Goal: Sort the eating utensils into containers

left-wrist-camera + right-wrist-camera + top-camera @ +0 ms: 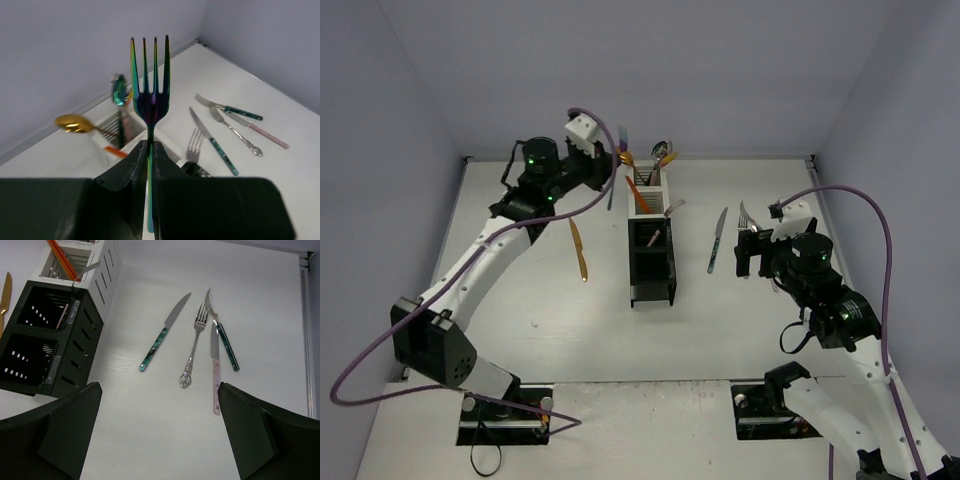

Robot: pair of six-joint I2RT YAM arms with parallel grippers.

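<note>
My left gripper [150, 146] is shut on the stem of a rainbow-tinted fork [150, 80], whose tines point up. In the top view this gripper [605, 160] hangs at the far end of the containers [651, 262], a row of two white and two black bins. A gold spoon [75, 123], a bluish spoon [118, 90] and an orange handle [116, 151] stick out of the white bins. My right gripper [160, 440] is open over bare table. Beyond it lie a teal-handled knife [161, 340], a silver fork [195, 340], a pink-handled knife [216, 372] and a teal-handled utensil [226, 344].
A gold knife [579, 250] lies on the table left of the bins. A silver fork [194, 145] stands in a black bin. The walls close the table at the back and both sides. Purple cables loop over both arms.
</note>
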